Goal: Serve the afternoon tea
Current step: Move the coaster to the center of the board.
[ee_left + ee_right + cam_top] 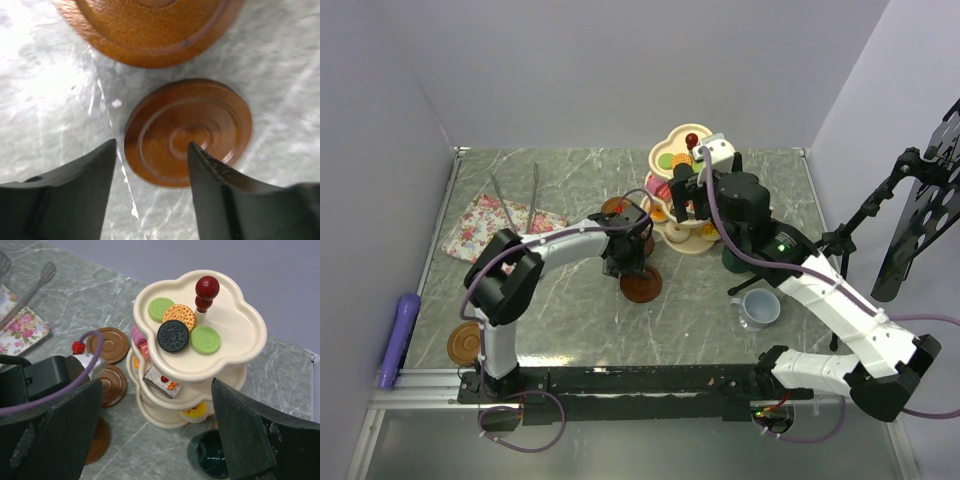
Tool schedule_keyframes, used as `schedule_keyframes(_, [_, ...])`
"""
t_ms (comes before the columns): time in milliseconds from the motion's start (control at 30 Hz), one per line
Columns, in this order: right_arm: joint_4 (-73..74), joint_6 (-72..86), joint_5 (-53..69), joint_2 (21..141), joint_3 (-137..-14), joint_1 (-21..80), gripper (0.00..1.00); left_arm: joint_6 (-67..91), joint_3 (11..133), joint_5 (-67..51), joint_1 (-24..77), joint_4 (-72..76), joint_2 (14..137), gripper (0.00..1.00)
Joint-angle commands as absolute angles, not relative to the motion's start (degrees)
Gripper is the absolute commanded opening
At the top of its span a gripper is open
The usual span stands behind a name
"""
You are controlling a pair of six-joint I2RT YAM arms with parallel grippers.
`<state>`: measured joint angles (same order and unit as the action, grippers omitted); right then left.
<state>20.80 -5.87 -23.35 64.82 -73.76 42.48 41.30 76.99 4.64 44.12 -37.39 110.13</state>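
Observation:
The cream three-tier stand (227, 347) with its red knob (206, 289) holds round cookies on top and small cakes (161, 382) on the lower tiers. It stands at the back centre (672, 240). My right gripper (155, 405) hangs open above and in front of it, nothing between its fingers; from above it (678, 205) overlaps the stand. My left gripper (152, 150) is open just over a brown saucer (187, 132) lying flat on the table, one fingertip (200, 155) above its middle. A second saucer (150, 30) lies beyond. A dark green mug (210, 456) stands beside the stand's foot.
A grey-blue mug (758, 308) sits at the right front. One more saucer (465, 343) lies by the left arm's base. The floral tray (500, 228) and metal tongs (515, 190) are at the back left. A purple object (400, 335) lies along the left edge.

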Motion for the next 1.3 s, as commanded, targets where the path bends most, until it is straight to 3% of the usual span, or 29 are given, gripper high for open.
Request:
schedule_keyframes(0, [21.5,-7.3,-18.7,60.4,-72.7,42.9,0.94,42.6,73.8,6.9,44.0,-33.1,99.3,0.68])
schedule_keyframes(200, [23.2,-8.2,-13.2,59.9,-72.0,47.5,0.91,44.8,61.7,9.7,39.2,-30.9,82.1,0.86])
schedule_keyframes(400, [28.6,-13.4,-5.1,68.4,-71.5,54.7,0.86,43.1,54.6,12.0,25.4,-32.1,67.0,1.0])
schedule_keyframes(667, [27.6,-12.3,5.8,85.7,-72.5,55.9,0.74,38.2,59.6,14.0,14.4,-36.2,63.4,1.0])
schedule_keyframes(967, [26.8,-12.1,4.5,99.2,-75.9,55.9,0.69,35.6,68.3,10.4,8.5,-36.6,69.4,1.0])
schedule_keyframes(1267, [22.7,-10.5,-4.5,103.3,-69.1,56.1,0.67,37.4,64.3,7.8,7.6,-35.2,69.4,1.0])
